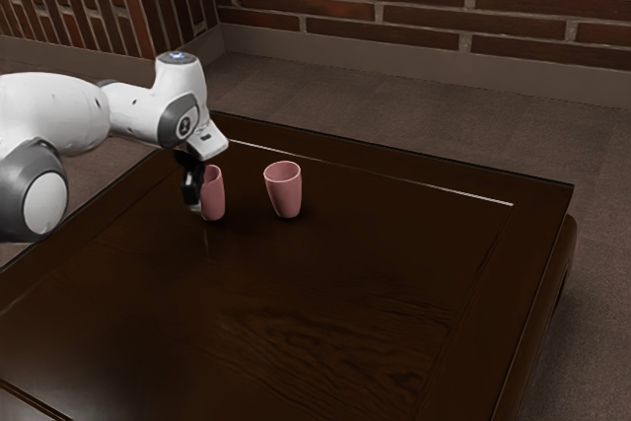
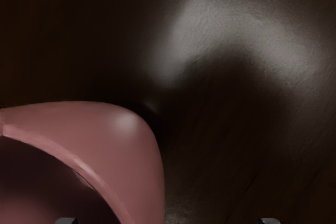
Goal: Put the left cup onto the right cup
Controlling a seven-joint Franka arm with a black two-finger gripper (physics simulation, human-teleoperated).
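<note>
Tool: the black two-finger tool (image 1: pixel 193 194) hangs at the side of the left cup that faces the exterior view's left; its jaws stand wide and hold nothing; in the wrist view the fingertips (image 2: pixel 67 221) are well apart, with the cup's wall between them.
Left cup: the smooth pink tapered cup (image 1: pixel 213 194) stands upright, mouth up, on the dark wooden counter (image 1: pixel 325 293); it is not lifted; its rim (image 2: pixel 105 150) lies just under the hand.
Right cup: a second pink cup of the same shape (image 1: pixel 283 188) stands near it, toward the exterior view's right, and apart from it; nothing rests on it.
Risk at closing: I judge that the grip will take only one wall; if one finger arrives first, it may push the light cup sideways or tip it over.
Risk at lifting: a pinch on a thin, smooth rim is off the centre; the cup may swing or slip out.
Risk at carrying: the cups are close together; a low path may knock the right cup.
Risk at placing: if the held cup is tilted or off the centre, it may catch the rim, topple both, or roll on the counter.
</note>
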